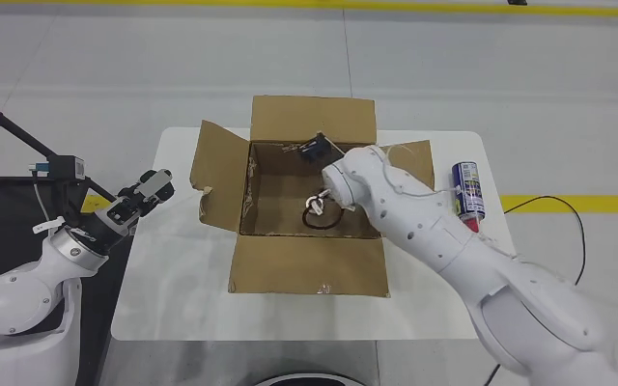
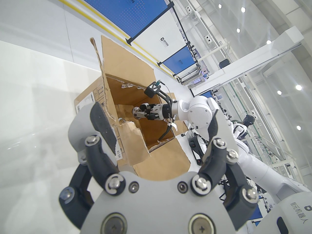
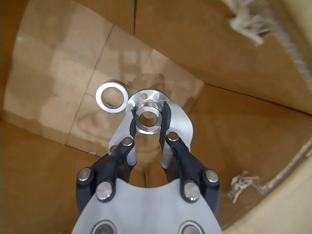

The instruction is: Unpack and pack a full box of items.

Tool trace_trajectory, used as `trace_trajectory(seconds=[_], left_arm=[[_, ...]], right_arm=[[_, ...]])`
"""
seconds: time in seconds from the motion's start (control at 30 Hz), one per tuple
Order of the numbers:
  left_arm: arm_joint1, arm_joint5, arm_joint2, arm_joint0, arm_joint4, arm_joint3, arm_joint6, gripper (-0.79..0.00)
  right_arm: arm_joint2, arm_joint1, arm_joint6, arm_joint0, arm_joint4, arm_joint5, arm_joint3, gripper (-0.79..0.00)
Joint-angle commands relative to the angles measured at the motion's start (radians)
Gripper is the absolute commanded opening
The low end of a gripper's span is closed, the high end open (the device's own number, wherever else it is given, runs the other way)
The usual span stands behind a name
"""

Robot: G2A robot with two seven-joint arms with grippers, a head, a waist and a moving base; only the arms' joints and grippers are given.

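**Slip Risk Inside the Box**

On the bench, the open box is centred. The left hand is held open at its 9 o'clock. Inside, the right hand is clamped on the metal flange. The smooth hub could slip and drop onto the ring just beside it.

White table, rectangular with rounded corners, standing on a pale grey floor. Yellow floor line to the table's right, with a black cable looping across it. Blue partition panel and white partition panel stand beyond. Round ceiling lights overhead.
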Motion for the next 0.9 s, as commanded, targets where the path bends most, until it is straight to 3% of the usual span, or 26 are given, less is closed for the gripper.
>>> trace_trajectory(seconds=[0.0, 0.33, 0.53, 0.7, 0.87], left_arm=[[0.0, 0.0, 0.0, 0.0, 0.0, 0.0, 0.0, 0.0], [0.0, 0.0, 0.0, 0.0, 0.0, 0.0, 0.0, 0.0], [0.0, 0.0, 0.0, 0.0, 0.0, 0.0, 0.0, 0.0], [0.0, 0.0, 0.0, 0.0, 0.0, 0.0, 0.0, 0.0], [0.0, 0.0, 0.0, 0.0, 0.0, 0.0, 0.0, 0.0]], right_arm=[[-0.004, -0.015, -0.002, -0.003, 0.004, -0.009, 0.043, -0.785], [0.011, -0.072, -0.052, 0.003, 0.024, -0.044, 0.201, -0.785], [0.016, -0.097, -0.061, 0.003, 0.011, -0.048, 0.246, -0.711], [0.025, -0.111, -0.057, 0.002, 0.0, -0.052, 0.267, -0.585], [0.039, -0.114, -0.042, -0.004, -0.014, -0.06, 0.267, -0.514]])
